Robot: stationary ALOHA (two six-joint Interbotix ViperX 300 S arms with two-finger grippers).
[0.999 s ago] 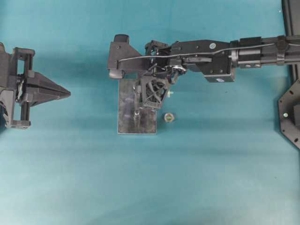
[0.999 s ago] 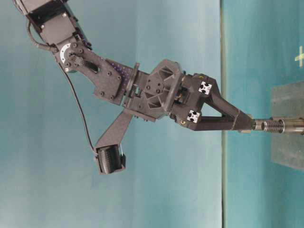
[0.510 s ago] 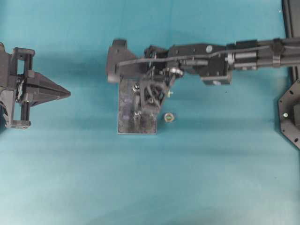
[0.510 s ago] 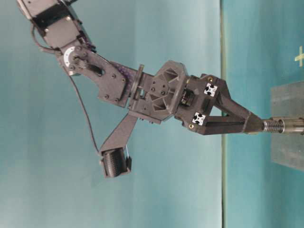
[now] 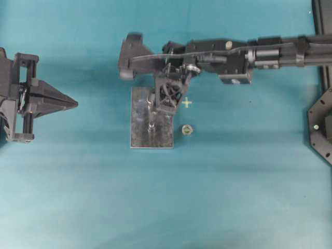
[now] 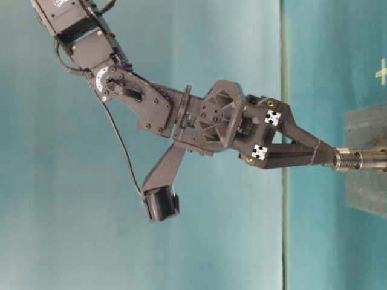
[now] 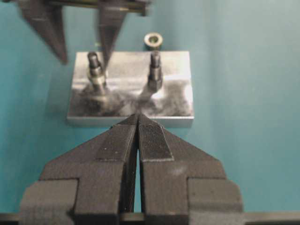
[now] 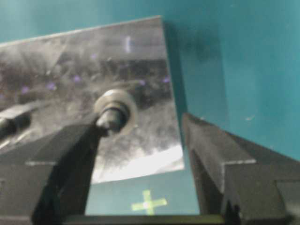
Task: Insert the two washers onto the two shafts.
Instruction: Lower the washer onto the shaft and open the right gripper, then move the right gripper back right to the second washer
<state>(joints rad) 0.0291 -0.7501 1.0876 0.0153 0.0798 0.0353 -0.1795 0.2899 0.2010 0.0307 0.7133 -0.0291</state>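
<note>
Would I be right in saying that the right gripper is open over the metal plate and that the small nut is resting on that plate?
Not quite. The nut is not on the plate; it lies on the table just beside the plate's edge, as the overhead view shows. The right gripper is indeed open over the plate.

Right hand points down with its fingers spread apart; left hand sits level, fingers pressed together, holding nothing.

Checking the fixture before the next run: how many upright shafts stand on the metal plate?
2. On the metal plate: left shaft carries the washer, by the right gripper; right shaft is bare.
</note>
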